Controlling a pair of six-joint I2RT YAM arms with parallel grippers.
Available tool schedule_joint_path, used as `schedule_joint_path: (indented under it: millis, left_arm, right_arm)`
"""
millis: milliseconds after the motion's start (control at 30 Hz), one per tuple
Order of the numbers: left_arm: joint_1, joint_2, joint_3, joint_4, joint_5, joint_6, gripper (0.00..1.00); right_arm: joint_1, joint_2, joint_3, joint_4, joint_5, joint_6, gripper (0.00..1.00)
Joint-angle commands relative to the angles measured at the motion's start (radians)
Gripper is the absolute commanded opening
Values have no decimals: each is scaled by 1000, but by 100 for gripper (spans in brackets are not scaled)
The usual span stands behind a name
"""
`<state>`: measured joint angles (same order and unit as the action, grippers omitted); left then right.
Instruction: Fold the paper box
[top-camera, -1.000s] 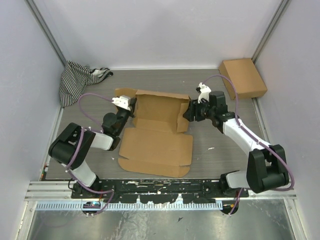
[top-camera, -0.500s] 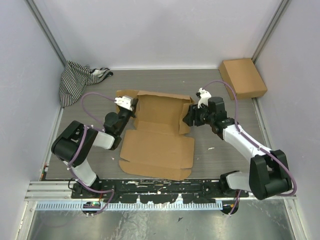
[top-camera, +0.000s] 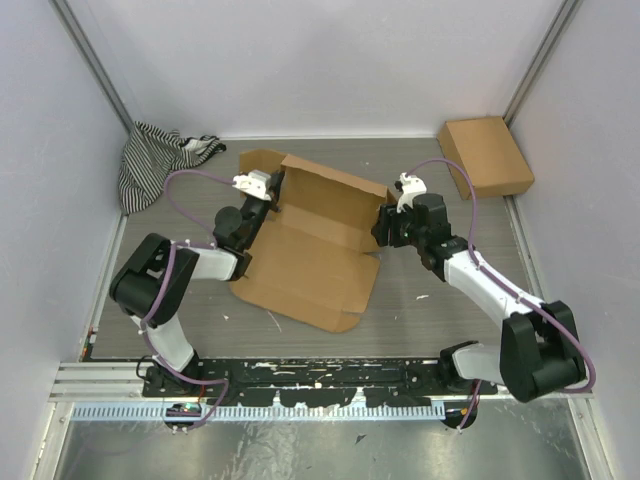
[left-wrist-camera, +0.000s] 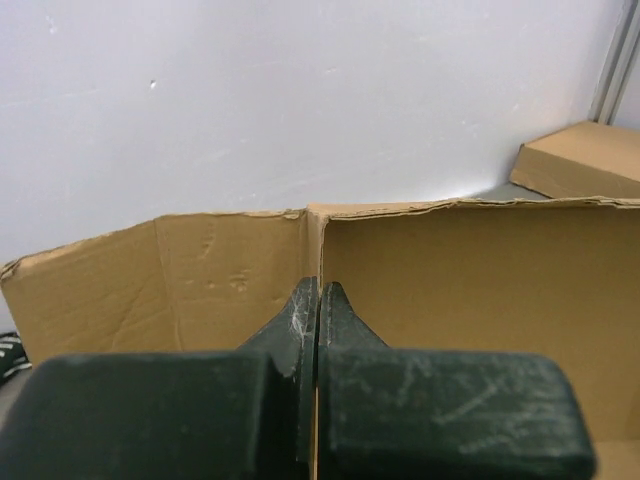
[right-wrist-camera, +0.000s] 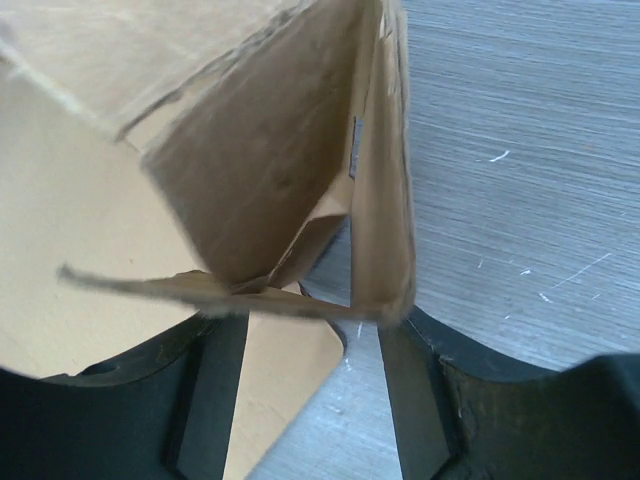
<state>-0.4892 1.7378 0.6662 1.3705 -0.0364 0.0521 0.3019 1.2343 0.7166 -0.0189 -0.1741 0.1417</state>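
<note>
The paper box (top-camera: 305, 255) is a brown die-cut sheet in the middle of the table, partly raised, with its back panel and side flaps standing. My left gripper (top-camera: 262, 196) is at its left back corner, shut on a thin cardboard wall. In the left wrist view the edge runs between the closed fingers (left-wrist-camera: 300, 315), with box panels (left-wrist-camera: 470, 290) on both sides. My right gripper (top-camera: 385, 226) is at the box's right side flap. In the right wrist view it (right-wrist-camera: 310, 320) is open, its jaws standing on either side of the folded flap (right-wrist-camera: 385, 230).
A smaller ready-made cardboard box (top-camera: 487, 155) lies at the back right corner and shows in the left wrist view (left-wrist-camera: 585, 160). A black-and-white striped cloth (top-camera: 155, 160) lies at the back left. Grey walls enclose the table.
The left gripper has moved back and up with the box's left wall. The sheet has tilted and risen from the table, its front panel pulled back. The right gripper has shifted slightly.
</note>
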Motion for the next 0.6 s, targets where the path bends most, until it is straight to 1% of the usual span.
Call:
schedule_joint_path:
  millis: [0,133,300,567]
  left_arm:
    - [-3,72,106,61,-4,28,0]
    - [-2,137,169,61,-12,46,0]
    - [11,219,218,62,-22,45,0]
    - [38,278,229,61,-23,18,0]
  right_arm:
    - [3,65,65,109,94,-22,59]
    - [2,110,97,152,98,-26,59]
    - [2,160,141,152,92,-36,59]
    - [2,190,143,157,82,-40,59]
